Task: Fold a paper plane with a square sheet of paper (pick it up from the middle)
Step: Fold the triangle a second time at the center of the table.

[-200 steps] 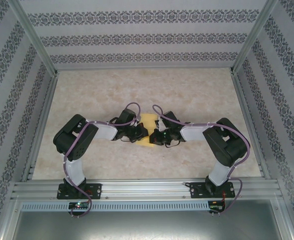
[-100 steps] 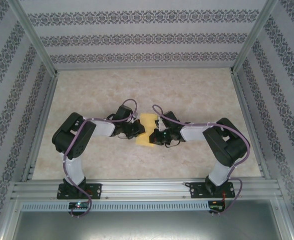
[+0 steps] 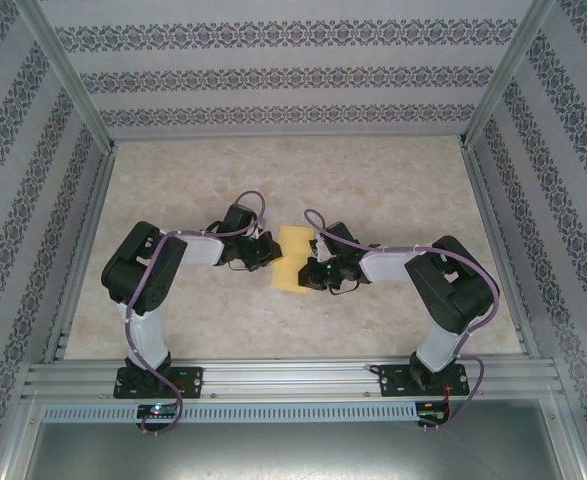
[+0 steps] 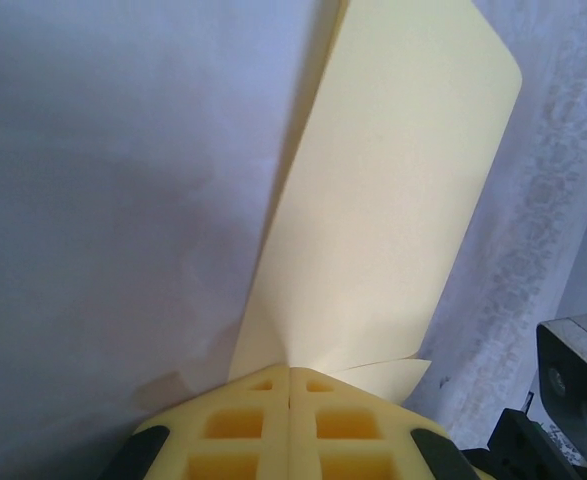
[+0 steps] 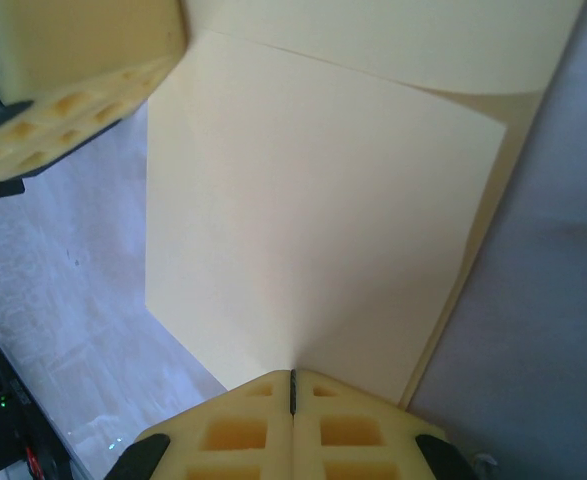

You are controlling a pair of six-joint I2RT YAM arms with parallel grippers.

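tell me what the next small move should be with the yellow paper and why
The shut left pincer slides over the square sheet of paper, pressing it, while the right pincer holds it in place on the table, doubled over rather than flat. So probably keep the right one still and slide the left one on to press the crease.

Paper (image 3: 293, 258) — between left fingers (image 4: 235, 425) and right fingers (image 5: 235, 432).

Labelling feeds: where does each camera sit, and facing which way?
Top external: above and behind the arm bases, looking down at the table; both arms flank the sheet.
Left wrist: on the left gripper, looking forward at the sheet it presses.
Right wrist: on the right gripper, likewise at the sheet it holds in place.
Shared: both wrist views show the sheet.
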